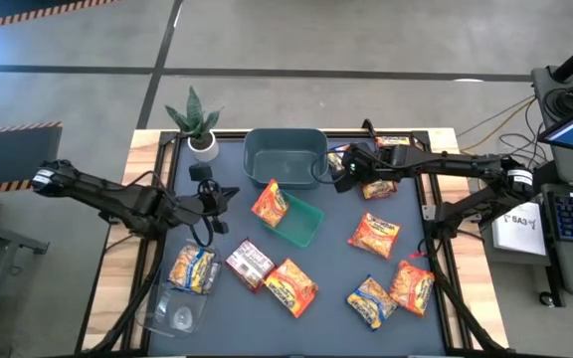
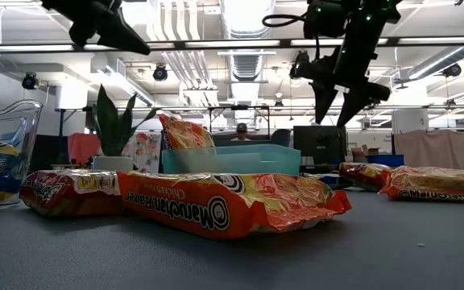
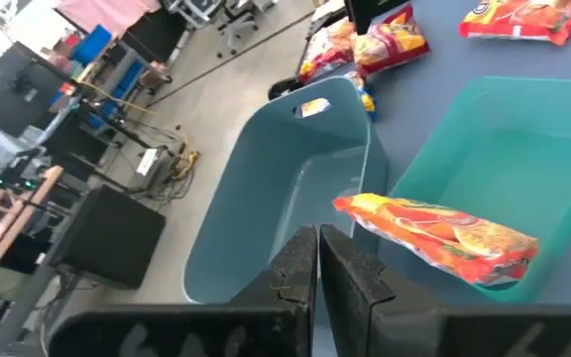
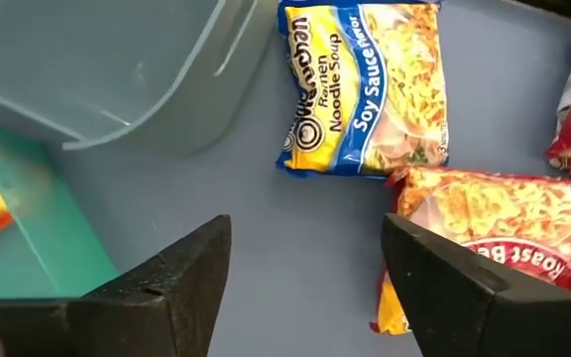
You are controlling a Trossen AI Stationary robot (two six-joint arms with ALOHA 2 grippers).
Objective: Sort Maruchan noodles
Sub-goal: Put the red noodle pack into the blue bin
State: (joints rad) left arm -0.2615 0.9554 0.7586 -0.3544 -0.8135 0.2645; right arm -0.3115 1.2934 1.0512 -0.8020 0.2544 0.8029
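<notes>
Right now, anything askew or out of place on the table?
One orange packet sits propped on the green tray rim, tilted, half in and half out. The grey tub looks empty. Other packets lie flat and scattered on the mat. Nothing spilled or torn that I can see.

1. Flat crinkly plastic orange-red ramen packets [image 1: 373,234] scattered across the tabletop [image 1: 336,254].
2. One orange-red packet [image 1: 270,202] leans tilted on the green tray's rim.
3. Yellow-and-blue soy sauce packet [image 4: 363,85] lies flat beside the grey-teal tub.

On my bench [image 1: 147,298] stand a grey tub [image 1: 285,156], a green tray [image 1: 301,223], a potted plant [image 1: 197,121] and a clear plastic bin.
</notes>
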